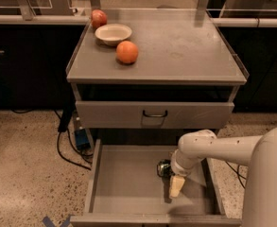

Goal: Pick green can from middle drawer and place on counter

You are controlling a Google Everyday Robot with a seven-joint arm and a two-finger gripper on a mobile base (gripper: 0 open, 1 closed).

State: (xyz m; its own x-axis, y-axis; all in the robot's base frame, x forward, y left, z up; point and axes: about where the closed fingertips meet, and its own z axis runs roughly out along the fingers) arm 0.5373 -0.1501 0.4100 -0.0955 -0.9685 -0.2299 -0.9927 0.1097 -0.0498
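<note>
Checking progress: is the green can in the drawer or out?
In: small dark-green can sits inside the grey metal drawer, gripper beside it.

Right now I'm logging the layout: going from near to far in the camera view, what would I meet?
Gripper down in the middle drawer → green can → drawer handle → orange → bowl → reddish fruit.

Counter (185, 56) with a bowl (113, 33); apple (99, 19) just behind bowl, orange (127, 52) just before it. Gripper (175, 186) down in drawer (128, 178), well below bowl.
</note>
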